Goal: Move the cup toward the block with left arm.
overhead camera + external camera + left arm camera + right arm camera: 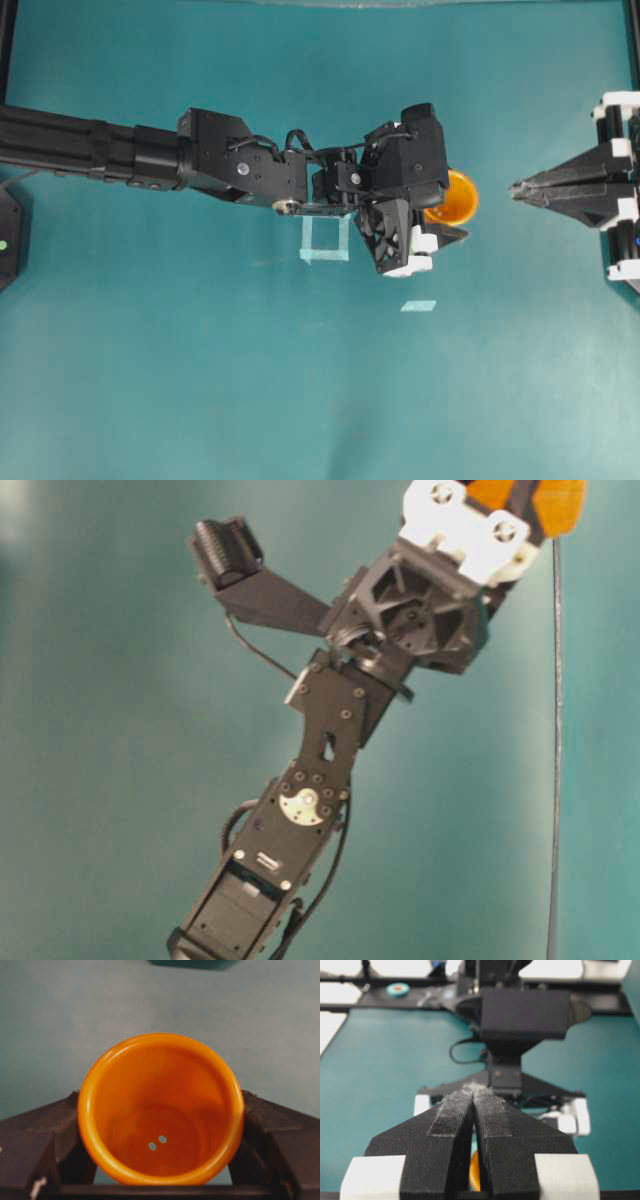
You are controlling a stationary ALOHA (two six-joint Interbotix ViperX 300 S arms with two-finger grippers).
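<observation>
The orange cup (457,199) sits between the fingers of my left gripper (447,212), right of the table's middle. In the left wrist view the cup (160,1110) faces the camera rim-first, with two small holes in its bottom. A black finger (45,1130) presses each side of it, so the gripper is shut on the cup. At table level the cup (560,505) shows at the top right, past the gripper's white parts. My right gripper (515,188) points at the cup from the right, shut and empty (473,1089). The block shows at the top edge of the left wrist view.
A pale blue tape square (326,240) lies partly under the left wrist, and a small tape piece (418,306) lies nearer the front. The left arm (120,150) stretches in from the left edge. A tape roll (397,990) sits beyond the table.
</observation>
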